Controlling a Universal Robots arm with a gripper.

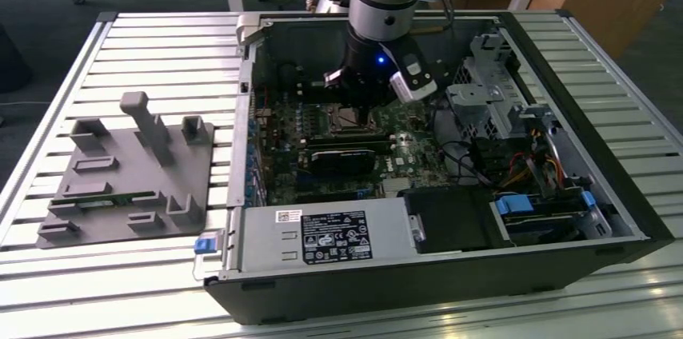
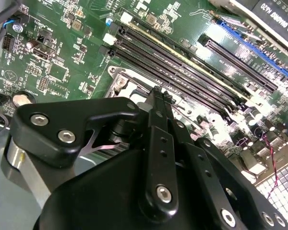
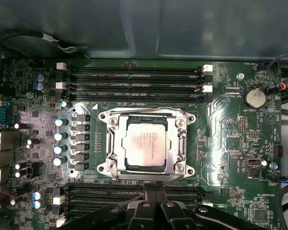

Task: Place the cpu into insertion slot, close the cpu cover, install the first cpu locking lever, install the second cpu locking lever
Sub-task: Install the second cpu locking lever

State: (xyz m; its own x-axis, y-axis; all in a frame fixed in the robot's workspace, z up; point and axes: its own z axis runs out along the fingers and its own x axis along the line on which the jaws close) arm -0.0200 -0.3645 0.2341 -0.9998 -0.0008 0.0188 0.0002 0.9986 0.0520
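On the bench, a grey fixture plate lies at the exterior view's left, beside the open computer case. Inside the case, the arm reaches down over the green motherboard. The end effector hangs just above the board, its fingers pressed together with nothing between them. Just beyond them, the cpu sits in the insertion slot, and the cpu cover lies flat around it. Memory slots run past the socket's far side.
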